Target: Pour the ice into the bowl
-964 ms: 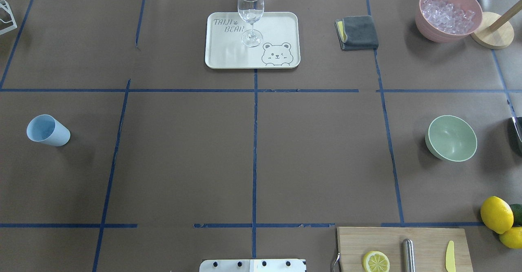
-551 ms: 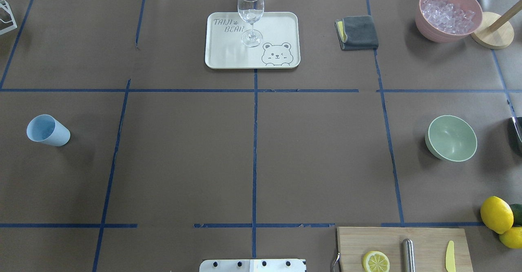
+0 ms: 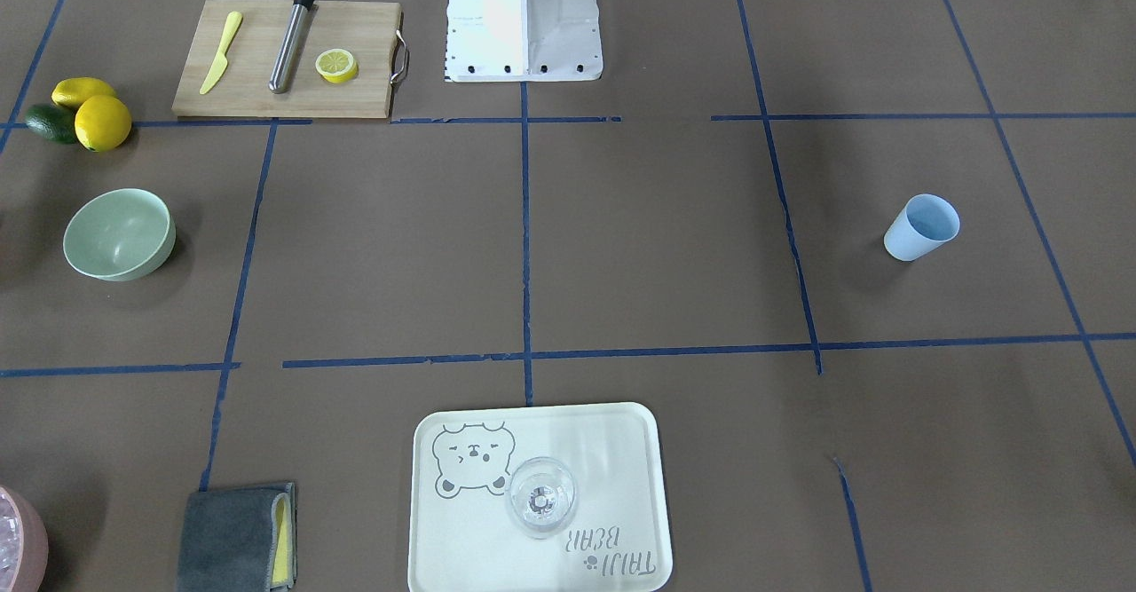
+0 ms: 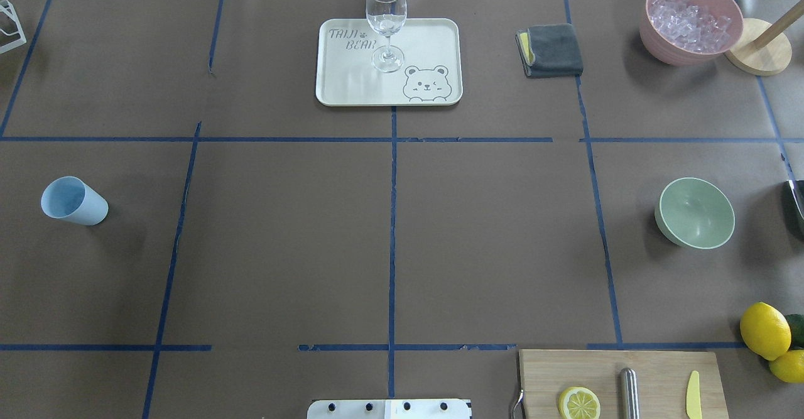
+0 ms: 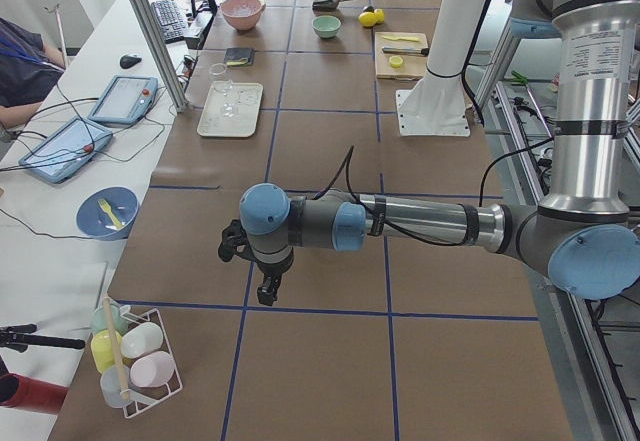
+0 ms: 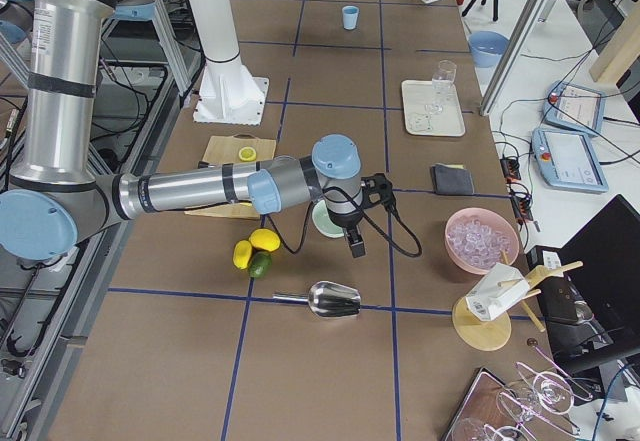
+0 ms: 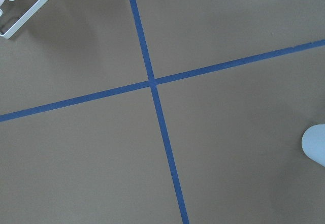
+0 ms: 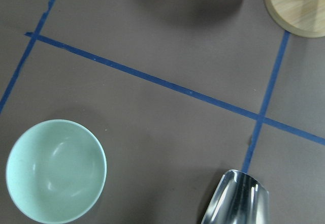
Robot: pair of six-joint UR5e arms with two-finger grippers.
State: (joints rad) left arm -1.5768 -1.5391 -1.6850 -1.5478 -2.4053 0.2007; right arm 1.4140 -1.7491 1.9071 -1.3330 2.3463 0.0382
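Mint-green bowl [image 4: 695, 213] upright on table [image 4: 490, 237]; steel scoop [image 8: 237, 201] lying near

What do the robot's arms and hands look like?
Both the left arm and right arm are silver-grey tubes with light blue joint caps. A thin black cable loops by each wrist. The left hand and right hand are small and black.

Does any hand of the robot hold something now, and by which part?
Nothing is held: no object shows in the left hand or in the right hand.
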